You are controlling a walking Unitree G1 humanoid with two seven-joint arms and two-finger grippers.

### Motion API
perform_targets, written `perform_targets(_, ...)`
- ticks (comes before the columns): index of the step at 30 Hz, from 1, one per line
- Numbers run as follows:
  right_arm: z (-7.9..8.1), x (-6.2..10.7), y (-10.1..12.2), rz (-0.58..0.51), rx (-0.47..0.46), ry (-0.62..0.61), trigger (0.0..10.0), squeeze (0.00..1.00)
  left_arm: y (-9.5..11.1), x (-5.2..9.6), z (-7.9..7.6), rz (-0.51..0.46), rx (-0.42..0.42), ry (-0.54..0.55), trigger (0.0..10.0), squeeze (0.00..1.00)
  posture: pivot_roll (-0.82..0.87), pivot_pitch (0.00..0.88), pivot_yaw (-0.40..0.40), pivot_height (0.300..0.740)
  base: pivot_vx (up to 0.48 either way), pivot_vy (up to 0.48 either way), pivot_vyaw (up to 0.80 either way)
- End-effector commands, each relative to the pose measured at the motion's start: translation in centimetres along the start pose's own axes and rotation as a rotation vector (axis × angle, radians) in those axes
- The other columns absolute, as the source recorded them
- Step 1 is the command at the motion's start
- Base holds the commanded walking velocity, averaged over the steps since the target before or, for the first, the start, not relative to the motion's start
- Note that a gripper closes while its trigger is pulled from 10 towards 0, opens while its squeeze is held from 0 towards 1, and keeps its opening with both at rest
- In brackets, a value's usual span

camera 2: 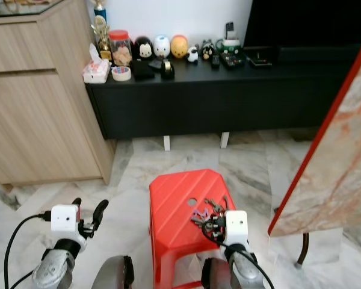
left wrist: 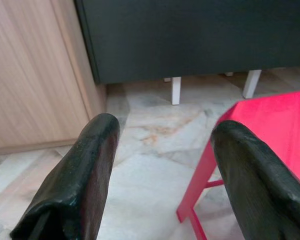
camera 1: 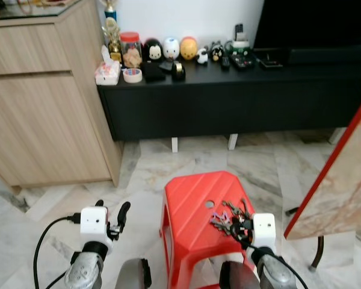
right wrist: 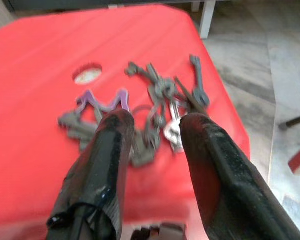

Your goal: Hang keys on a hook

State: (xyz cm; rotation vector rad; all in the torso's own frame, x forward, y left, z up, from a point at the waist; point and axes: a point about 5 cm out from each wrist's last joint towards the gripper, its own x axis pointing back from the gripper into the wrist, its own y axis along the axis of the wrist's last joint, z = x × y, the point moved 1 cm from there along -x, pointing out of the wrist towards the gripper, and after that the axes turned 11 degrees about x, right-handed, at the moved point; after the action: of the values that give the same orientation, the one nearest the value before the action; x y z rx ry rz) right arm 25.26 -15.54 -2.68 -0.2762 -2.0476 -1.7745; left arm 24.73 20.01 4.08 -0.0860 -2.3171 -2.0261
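A bunch of keys (camera 1: 227, 215) with a purple tag lies on the right part of a red plastic stool (camera 1: 189, 201). My right gripper (right wrist: 155, 122) is low over the stool's near right side. It is open, and its two black fingers stand on either side of the near end of the keys (right wrist: 157, 95) without closing on them. My left gripper (camera 1: 112, 208) is open with nothing in it, held over the marble floor to the left of the stool.
A long black low cabinet (camera 1: 228, 96) stands behind the stool, with figurines, a jar and tape on it. A wooden cabinet (camera 1: 42, 102) is on the left. At the right leans a red-edged marble-patterned board (camera 1: 340, 174). The floor is marble tile.
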Motion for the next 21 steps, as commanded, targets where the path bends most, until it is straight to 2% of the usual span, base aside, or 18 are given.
perform_targets(1,0.0,-0.4,0.5,0.000,0.009,0.020,10.0,0.00,-0.2,0.0,-0.1,0.015,-0.003,-0.007,10.0,0.00,0.06,0.009,-0.010,0.572,0.000,0.000,0.00)
perform_targets(12,-0.4,-1.9,2.6,-0.030,-0.011,0.037,10.0,0.00,-0.3,-0.1,-0.1,0.018,-0.005,-0.006,10.0,0.00,0.06,0.015,-0.005,0.572,0.000,0.000,0.00)
perform_targets(13,-0.3,-2.0,2.7,-0.031,-0.017,0.041,10.0,0.20,-0.3,-0.1,-0.1,0.018,-0.005,-0.006,10.0,0.00,0.06,0.015,-0.005,0.572,0.000,0.000,0.00)
perform_targets(14,-0.3,-2.2,2.9,-0.031,-0.019,0.046,10.0,1.00,-0.3,-0.1,-0.1,0.018,-0.005,-0.005,10.0,0.00,0.06,0.017,-0.003,0.572,0.000,0.000,0.00)
perform_targets(18,-0.2,-2.6,3.1,-0.009,-0.009,0.054,10.0,1.00,-0.3,-0.1,-0.1,0.021,-0.005,-0.005,10.0,0.00,0.06,0.021,-0.002,0.572,0.000,0.000,0.00)
perform_targets(20,-0.2,-2.7,3.1,0.008,-0.006,0.054,10.0,0.55,-0.3,-0.1,-0.1,0.021,-0.005,-0.004,10.0,0.00,0.06,0.024,-0.001,0.572,0.000,0.000,0.00)
perform_targets(21,-0.2,-2.8,3.1,0.013,-0.006,0.055,10.0,0.55,-0.3,-0.1,-0.1,0.021,-0.005,-0.004,10.0,0.00,0.06,0.024,-0.001,0.572,0.000,0.000,0.00)
